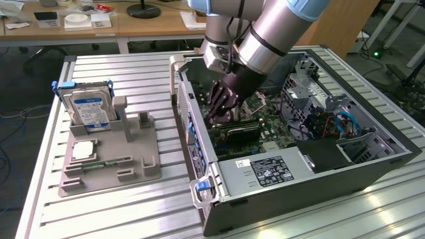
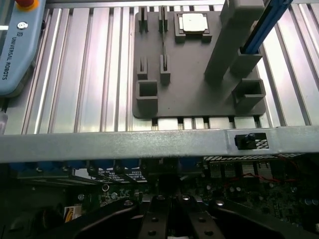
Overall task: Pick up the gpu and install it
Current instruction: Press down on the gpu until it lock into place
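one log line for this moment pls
gripper: shut, inside open grey computer case | flat black-cooler gpu card: on green motherboard, just below fingers | grey fixture tray: gpu slot vacant

Ribbed metal table (image 1: 133, 209); matt grey plastic tray (image 1: 133, 164); wooden desk (image 1: 146, 25).

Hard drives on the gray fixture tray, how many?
1. The hard drive with the blue label stands upright in the gray fixture tray, at the exterior view's left of the open computer case. None other seen.
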Controlling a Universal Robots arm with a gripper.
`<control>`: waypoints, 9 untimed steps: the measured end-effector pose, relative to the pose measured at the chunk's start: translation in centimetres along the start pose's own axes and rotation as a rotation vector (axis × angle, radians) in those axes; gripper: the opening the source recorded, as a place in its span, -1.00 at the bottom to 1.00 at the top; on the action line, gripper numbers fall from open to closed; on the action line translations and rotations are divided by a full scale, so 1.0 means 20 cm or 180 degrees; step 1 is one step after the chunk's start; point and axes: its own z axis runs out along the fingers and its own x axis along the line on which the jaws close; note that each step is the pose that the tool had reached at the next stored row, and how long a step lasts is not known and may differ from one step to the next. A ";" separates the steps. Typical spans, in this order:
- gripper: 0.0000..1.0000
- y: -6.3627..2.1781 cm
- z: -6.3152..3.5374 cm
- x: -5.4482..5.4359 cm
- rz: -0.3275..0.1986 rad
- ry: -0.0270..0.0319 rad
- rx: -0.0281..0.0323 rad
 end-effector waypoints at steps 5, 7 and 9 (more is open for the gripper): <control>-0.79 0.000 0.000 -0.01 -0.0027 -0.0002 0.0264; -0.79 0.001 0.001 -0.01 -0.0031 -0.0006 0.0379; -0.79 0.004 0.002 -0.01 -0.0033 -0.0011 0.0496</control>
